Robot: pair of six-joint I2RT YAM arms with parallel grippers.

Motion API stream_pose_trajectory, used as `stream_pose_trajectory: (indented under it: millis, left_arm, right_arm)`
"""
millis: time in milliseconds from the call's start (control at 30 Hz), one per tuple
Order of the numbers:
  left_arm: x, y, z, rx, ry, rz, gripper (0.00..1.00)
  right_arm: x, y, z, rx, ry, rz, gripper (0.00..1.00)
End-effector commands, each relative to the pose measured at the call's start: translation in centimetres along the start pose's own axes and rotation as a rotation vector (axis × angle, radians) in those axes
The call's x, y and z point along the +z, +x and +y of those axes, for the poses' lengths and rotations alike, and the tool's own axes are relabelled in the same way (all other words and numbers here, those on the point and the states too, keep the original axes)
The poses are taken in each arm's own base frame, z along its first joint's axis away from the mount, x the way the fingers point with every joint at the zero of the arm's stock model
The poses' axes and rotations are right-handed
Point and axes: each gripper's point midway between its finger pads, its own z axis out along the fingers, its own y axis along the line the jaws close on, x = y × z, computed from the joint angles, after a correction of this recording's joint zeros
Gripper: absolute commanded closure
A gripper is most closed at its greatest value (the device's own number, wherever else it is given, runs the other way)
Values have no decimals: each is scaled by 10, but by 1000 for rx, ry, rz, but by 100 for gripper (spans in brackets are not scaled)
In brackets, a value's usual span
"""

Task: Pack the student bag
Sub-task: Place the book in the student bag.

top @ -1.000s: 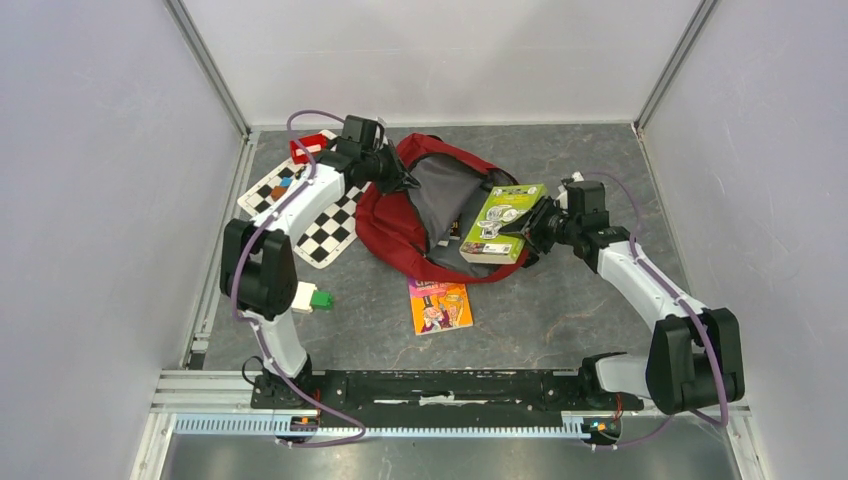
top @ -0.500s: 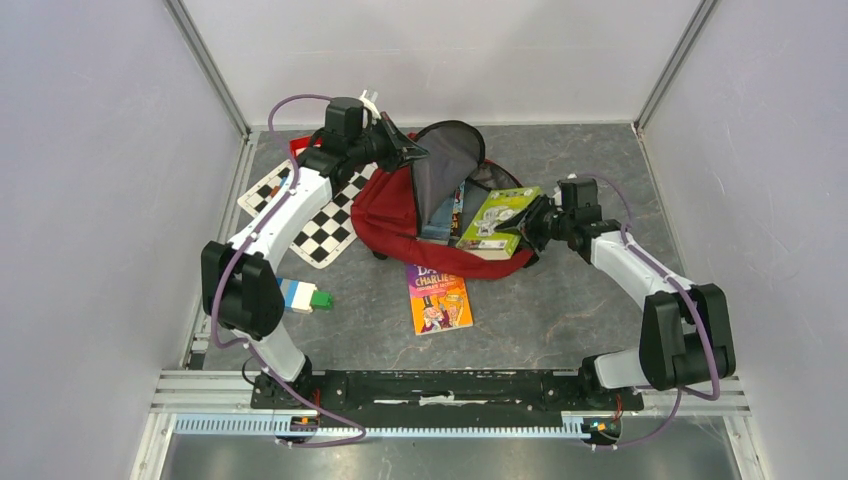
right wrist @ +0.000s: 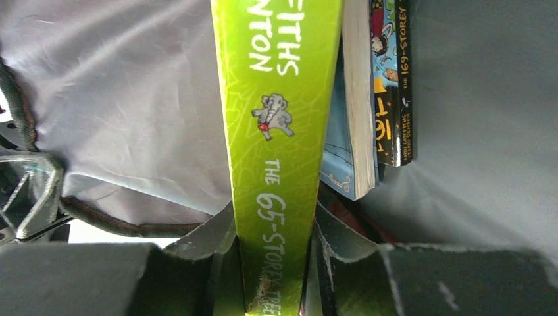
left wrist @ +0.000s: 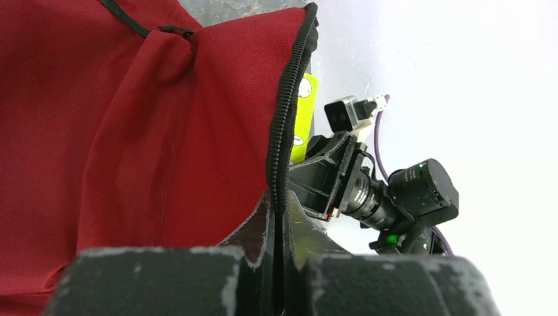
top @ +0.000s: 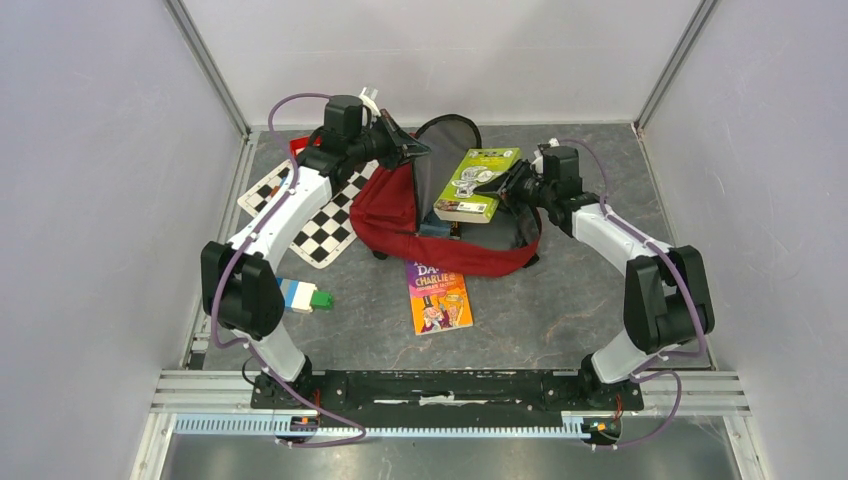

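In the left gripper (left wrist: 278, 214), pinched between jaws closed almost flat: the black zip edge of the flap of the student bag (left wrist: 131, 131), held upright. In the right gripper (right wrist: 273, 250), clamped between part-open jaws: a lime-green book (right wrist: 283, 99), spine toward the wrist camera.

Since half a second ago: lime-green book raised and carried toward the back wall, off the bag's right rim and now above its mouth. Right forearm swung back with it. Left arm and lifted flap as they were then. A full second ago: flap down, bag lying flatter, left gripper lower.

Outward to the bag itself: dark-red fabric, black zip, grey lining (top: 447, 150) showing inside the raised flap. Mouth gaping toward the right arm. Lying at the far middle of the table (top: 560, 300), between the two grippers. Inside already: a blue-covered book (right wrist: 342, 168) and a dark-spined book (right wrist: 389, 85), side by side, just beside the held one.

Just in front of the bag's near edge: an orange-covered book (top: 438, 300). To the left: a checkered mat (top: 325, 232), partly under the left arm, and a white, blue and green block (top: 305, 297) near that arm's elbow.
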Motion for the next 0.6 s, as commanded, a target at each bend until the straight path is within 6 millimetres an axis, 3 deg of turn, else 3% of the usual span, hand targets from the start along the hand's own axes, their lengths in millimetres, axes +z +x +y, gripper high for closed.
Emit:
stream_pose_trajectory:
  millis: [0,233,567]
  left_arm:
    - [-25,-29,-56,57,126,-110,98]
    - [-30,-36,-67,60,149,-145,98]
    - [-37,-41,-75,78,175,-181,98]
  right_arm:
    - [-3,-3,37,-66,-110,-20,100]
    - [-11,18,5,-30,-51,-4,100]
    - [2,36,11,-43,-62,62,100]
